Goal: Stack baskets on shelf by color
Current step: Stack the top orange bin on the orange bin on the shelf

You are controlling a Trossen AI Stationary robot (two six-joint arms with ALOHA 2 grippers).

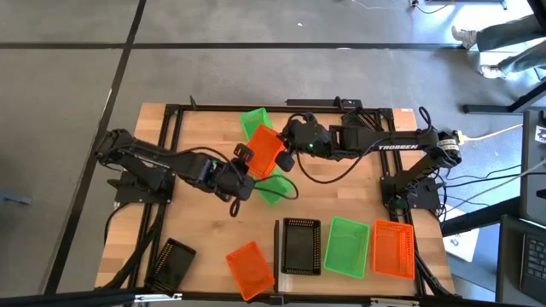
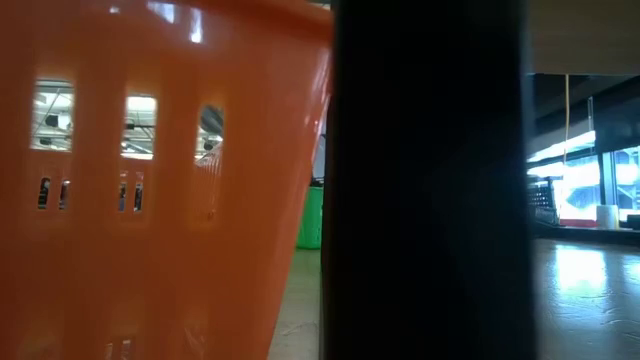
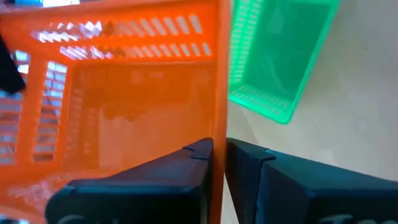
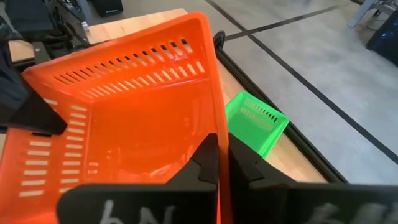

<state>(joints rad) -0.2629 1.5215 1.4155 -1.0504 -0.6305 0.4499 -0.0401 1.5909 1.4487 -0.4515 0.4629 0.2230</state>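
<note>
Both grippers hold one orange basket [image 1: 266,150] over the table's middle. My left gripper [image 1: 245,164] is at its left side and my right gripper [image 1: 287,158] at its right side, each shut on a wall. One green basket [image 1: 254,119] lies just beyond it, and another green one [image 1: 272,191] shows under its near side. On the pale shelf [image 1: 290,271] at the near right sit a black basket [image 1: 300,246], a green basket [image 1: 347,247] and an orange basket [image 1: 392,249], side by side on their bottoms. My left gripper [image 3: 219,146] pinches the orange basket's side wall [image 3: 218,106] at the rim, with one finger inside and one outside. It comes from the table's left. The basket is tilted and looks lifted off the table. My right gripper [image 4: 222,146] pinches the opposite side wall [image 4: 219,118] at its rim, with one finger inside and one outside. It comes from the table's right. The basket hangs tilted between the two grippers, above the green basket [image 4: 255,127].
A loose orange basket [image 1: 250,269] and a black basket [image 1: 171,263] lie near the table's near edge, left of the shelf. In the low view the orange basket [image 2: 150,180] and a dark shape [image 2: 430,180] stand close to the camera. Black frame rails edge the table.
</note>
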